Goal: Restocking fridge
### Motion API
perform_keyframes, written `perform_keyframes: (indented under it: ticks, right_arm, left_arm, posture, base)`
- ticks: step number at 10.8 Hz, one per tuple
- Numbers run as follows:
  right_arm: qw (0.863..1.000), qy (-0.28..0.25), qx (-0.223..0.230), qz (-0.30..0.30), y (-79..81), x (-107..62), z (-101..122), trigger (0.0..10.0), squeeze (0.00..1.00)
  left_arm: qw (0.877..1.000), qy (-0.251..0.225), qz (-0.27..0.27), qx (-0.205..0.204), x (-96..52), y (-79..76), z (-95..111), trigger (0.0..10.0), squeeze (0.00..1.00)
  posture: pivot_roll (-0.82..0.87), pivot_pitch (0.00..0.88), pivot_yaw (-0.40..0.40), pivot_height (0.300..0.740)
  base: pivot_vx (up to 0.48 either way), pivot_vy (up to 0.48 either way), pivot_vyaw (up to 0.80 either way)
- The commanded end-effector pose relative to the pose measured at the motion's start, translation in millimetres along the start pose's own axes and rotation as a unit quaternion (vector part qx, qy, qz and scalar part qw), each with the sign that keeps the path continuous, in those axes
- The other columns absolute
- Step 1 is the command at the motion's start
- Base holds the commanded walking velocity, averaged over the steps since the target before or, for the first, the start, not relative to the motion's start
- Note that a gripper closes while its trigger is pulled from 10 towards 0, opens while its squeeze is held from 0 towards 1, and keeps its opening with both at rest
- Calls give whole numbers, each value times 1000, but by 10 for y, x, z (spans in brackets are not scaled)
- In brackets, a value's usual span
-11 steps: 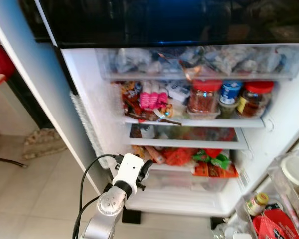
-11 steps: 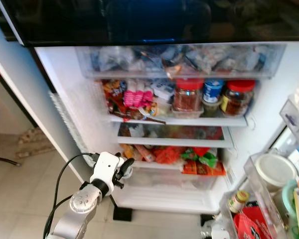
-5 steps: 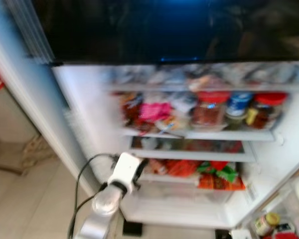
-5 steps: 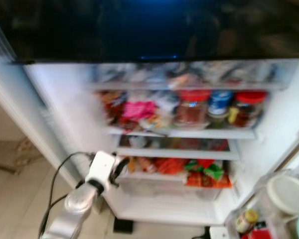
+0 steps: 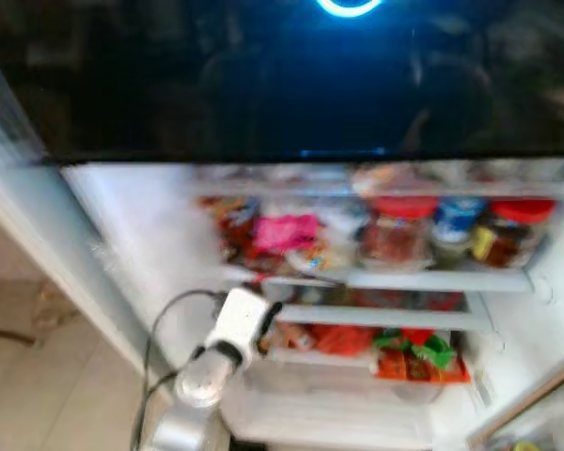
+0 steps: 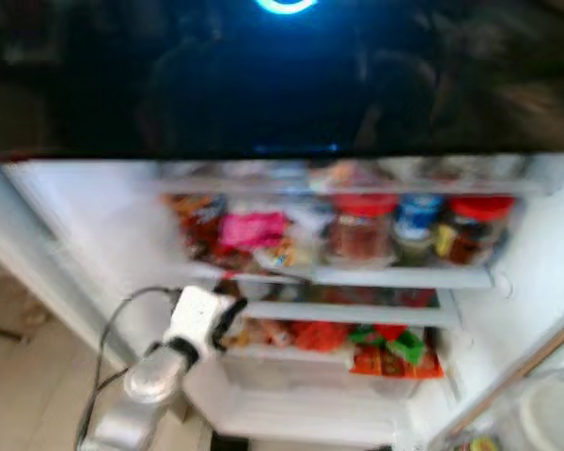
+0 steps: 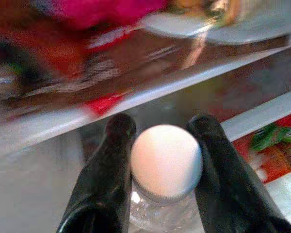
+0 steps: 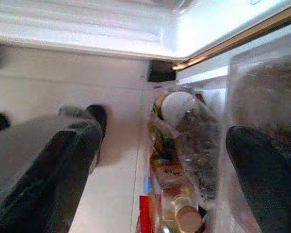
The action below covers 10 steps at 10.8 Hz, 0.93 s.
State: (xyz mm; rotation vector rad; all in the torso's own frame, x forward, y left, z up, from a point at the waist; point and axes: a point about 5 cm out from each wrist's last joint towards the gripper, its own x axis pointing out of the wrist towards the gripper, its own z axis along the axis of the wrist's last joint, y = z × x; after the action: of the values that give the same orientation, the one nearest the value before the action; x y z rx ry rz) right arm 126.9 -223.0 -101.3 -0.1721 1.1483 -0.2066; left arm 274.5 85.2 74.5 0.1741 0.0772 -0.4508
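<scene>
One bottle (image 7: pixel 165 165), clear with a white cap, sits pinched between the two black fingers (image 7: pixel 104 179) of the left end effector (image 7: pixel 162 145), low centre of the left wrist frame. In the left eye view that end effector (image 5: pixel 268 319) is lower left of centre, at the front edge of the fridge (image 5: pixel 122 225), level with the gap under the upper shelf (image 5: pixel 395 279). That shelf is crowded: pink packet (image 5: pixel 284 230), red-lidded jars (image 5: pixel 395 230). Middle shelf (image 5: pixel 385 315) looks emptier, likely the target, judging from the wrist view aiming into that slot.

To do it well: keep bottle upright, push straight in between the shelf lips, avoid knocking the dark packets on the shelf above, set base down fully before letting go. Head views are blurred, so depth is hard to judge.

Right end effector (image 8: pixel 160 165) hangs spread and empty, low by the fridge door bin (image 8: pixel 184 145) holding small bottles.
</scene>
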Motion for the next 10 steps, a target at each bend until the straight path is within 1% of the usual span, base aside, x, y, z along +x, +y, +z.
perform_keyframes:
  ticks: [1,3,7,9,10]
  right_arm:
    - [1000,-4,-1,-14,-86,7,31,10000,0]
    - [1000,-6,0,-12,-86,6,29,10000,0]
    - [1000,-12,4,-2,-70,6,43,10000,0]
    - [1000,-15,-2,6,-57,7,59,10000,0]
    - [999,-18,-32,24,-6,5,69,10000,0]
  left_arm:
    - [1000,-6,7,11,-25,78,29,10000,0]
    - [1000,-3,0,19,-28,60,17,10000,0]
    - [1000,-2,0,19,-27,52,17,10000,0]
    - [1000,-3,-2,20,-24,43,15,10000,0]
    - [1000,-3,-6,22,-16,25,14,10000,0]
  posture:
    - [42,0,36,740]
    - [42,0,36,740]
    - [45,0,33,740]
    - [40,0,33,740]
    - [37,0,34,740]
  base:
    - [0,0,0]
    - [0,0,0]
    - [0,0,0]
    - [0,0,0]
    - [0,0,0]
